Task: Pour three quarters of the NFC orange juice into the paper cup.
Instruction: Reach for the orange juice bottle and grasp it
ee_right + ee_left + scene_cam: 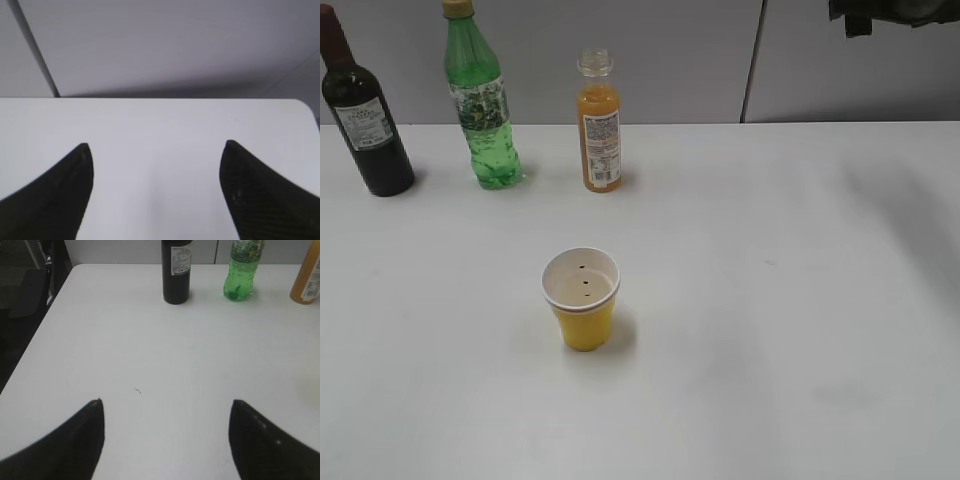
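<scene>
Currently both the left claw (pixel 167 412) and the right claw (pixel 157 155) are held wide open, empty, above the white surface (pixel 770 300).

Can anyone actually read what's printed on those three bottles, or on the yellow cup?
No text can be read in any view.
Small clear plastic bottle of orange juice: white printed label, too small and blurred.
Tall green plastic bottle: patterned label, no legible words.
Dark glass wine bottle: white label, lines of print blurred.
Yellow paper cup: no print, only dark specks inside.
</scene>
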